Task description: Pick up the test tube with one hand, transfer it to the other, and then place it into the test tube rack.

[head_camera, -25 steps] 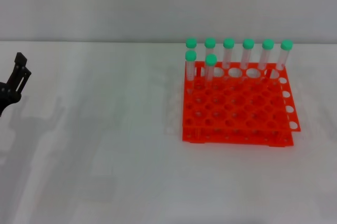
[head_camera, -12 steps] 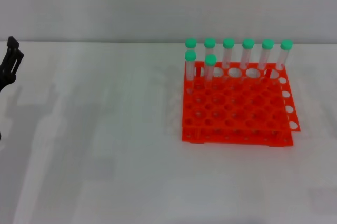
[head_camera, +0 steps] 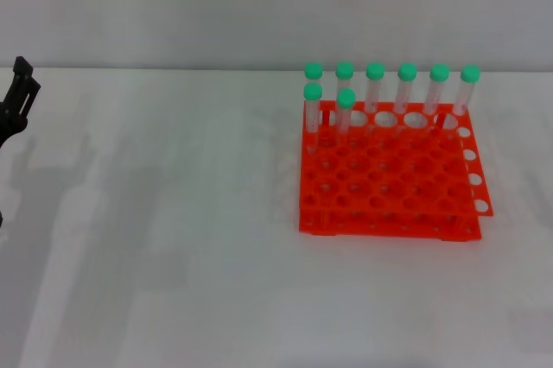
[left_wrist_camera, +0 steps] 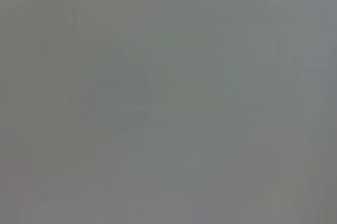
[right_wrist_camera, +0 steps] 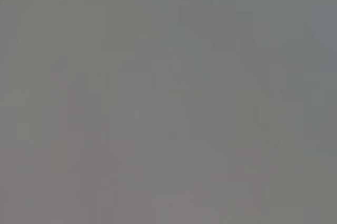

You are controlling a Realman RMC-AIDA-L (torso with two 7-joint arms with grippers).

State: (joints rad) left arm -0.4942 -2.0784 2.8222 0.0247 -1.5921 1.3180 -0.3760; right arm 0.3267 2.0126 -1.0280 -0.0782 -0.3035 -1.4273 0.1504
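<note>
The orange-red test tube rack stands on the white table right of centre. Several clear tubes with green caps stand upright in it: a row along its far edge and two more in front at the far left corner. I cannot tell the task's tube from the others. My left gripper is at the far left edge of the head view, far from the rack, and nothing shows in it. My right gripper is out of view. Both wrist views show only plain grey.
The white table stretches between the left gripper and the rack. A pale wall runs behind the table's far edge.
My left gripper has moved left and a little farther back, toward the edge of the head view; it has hardly moved in the last half second. The rack and tubes have not moved.
</note>
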